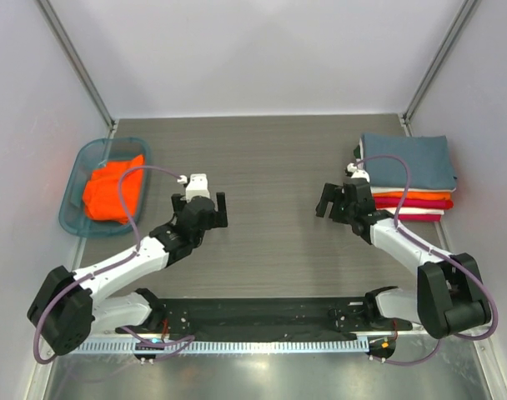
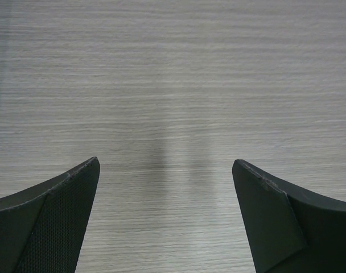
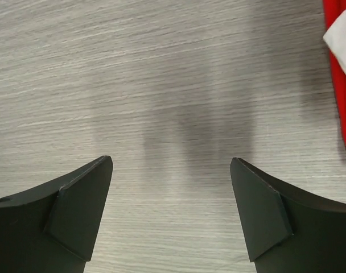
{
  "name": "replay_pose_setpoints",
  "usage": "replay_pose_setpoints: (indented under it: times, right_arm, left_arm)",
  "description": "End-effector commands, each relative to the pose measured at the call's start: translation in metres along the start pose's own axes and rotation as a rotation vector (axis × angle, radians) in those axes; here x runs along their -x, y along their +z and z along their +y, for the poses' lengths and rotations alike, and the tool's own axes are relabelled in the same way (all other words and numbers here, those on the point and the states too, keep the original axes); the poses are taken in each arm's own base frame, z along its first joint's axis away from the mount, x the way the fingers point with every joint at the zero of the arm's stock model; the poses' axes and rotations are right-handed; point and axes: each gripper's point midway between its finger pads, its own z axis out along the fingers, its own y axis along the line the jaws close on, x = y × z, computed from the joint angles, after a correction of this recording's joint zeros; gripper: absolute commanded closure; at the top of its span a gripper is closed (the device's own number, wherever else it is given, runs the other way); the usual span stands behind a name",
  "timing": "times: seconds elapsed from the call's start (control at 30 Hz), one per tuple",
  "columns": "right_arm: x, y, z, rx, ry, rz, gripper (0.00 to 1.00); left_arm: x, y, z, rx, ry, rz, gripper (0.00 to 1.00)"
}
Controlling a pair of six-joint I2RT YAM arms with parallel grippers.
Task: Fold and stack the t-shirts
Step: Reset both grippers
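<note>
Left fingers (image 1: 200, 204) and right fingers (image 1: 335, 200) hang apart, empty, over the desk (image 1: 270, 158); my right wrist could clip the stacked t-shirts (image 1: 408, 158) at 3 o'clock, skewing them.

We look down past the left tool (image 2: 165, 162) onto the desk (image 2: 173, 68), a pale grey surface with fine wood grain running side to side. Its two dark fingers (image 2: 56, 219) rise from the bottom corners, and we see their tips standing wide apart with the desk surface showing between them. The left finger has a fine mesh texture on its inner face, while the right one looks smooth with a worn edge. Two faint soft shadows (image 2: 161, 153) lie on the desk between the tips.
</note>
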Motion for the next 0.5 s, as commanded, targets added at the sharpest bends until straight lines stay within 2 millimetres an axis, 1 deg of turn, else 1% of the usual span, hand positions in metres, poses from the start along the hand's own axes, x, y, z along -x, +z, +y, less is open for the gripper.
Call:
replay_pose_setpoints:
  times: [0.0,0.07,0.1,0.13,0.17,0.2,0.23,0.27,0.3,0.33,0.37,0.4,0.43,0.47]
  right_arm:
    - [0.037,-0.004,0.018,0.069,0.024,-0.153,0.09]
    - [0.035,-0.002,0.019,0.080,0.038,-0.157,0.09]
    - [0.026,-0.001,0.019,0.091,0.040,-0.140,0.10]
    - [0.028,0.000,0.023,0.119,0.049,-0.157,0.10]
    - [0.025,0.000,0.025,0.141,0.056,-0.163,0.10]
    - [0.008,0.001,0.021,0.146,0.068,-0.147,0.10]
    - [0.010,0.001,0.024,0.171,0.074,-0.185,0.11]
    - [0.006,0.001,0.021,0.171,0.076,-0.208,0.11]
    - [0.003,-0.004,0.021,0.184,0.103,-0.226,0.10]
    - [0.002,-0.008,0.015,0.150,0.079,-0.215,0.10]
    - [0.008,-0.012,0.011,0.132,0.082,-0.247,0.09]
    - [0.010,-0.018,0.008,0.128,0.105,-0.284,0.08]
    - [0.013,-0.021,0.007,0.131,0.112,-0.305,0.07]
    - [0.012,-0.024,0.011,0.155,0.116,-0.308,0.07]
  left_arm:
    - [-0.006,0.006,0.004,0.010,0.052,-0.020,0.00]
    - [-0.006,0.004,0.001,-0.024,0.042,-0.036,0.00]
    - [-0.005,0.003,0.000,-0.033,0.042,-0.041,0.00]
    - [-0.004,0.003,0.002,-0.023,0.039,-0.049,0.00]
    - [-0.007,0.003,0.007,-0.006,0.038,-0.051,0.00]
    - [-0.003,0.002,0.009,0.007,0.031,-0.069,0.00]
    - [-0.002,0.000,0.010,0.009,0.033,-0.068,0.00]
    - [0.001,-0.002,0.011,0.008,0.026,-0.073,0.00]
    - [0.005,-0.006,0.011,0.001,0.016,-0.086,0.00]
    - [0.004,-0.007,0.011,-0.006,0.009,-0.089,0.00]
    - [0.000,-0.008,0.013,-0.009,0.008,-0.088,0.00]
    - [0.004,-0.011,0.010,-0.031,-0.008,-0.106,0.00]
    - [0.003,-0.011,0.010,-0.039,-0.014,-0.110,0.00]
    - [-0.001,-0.011,0.010,-0.045,-0.011,-0.106,0.00]
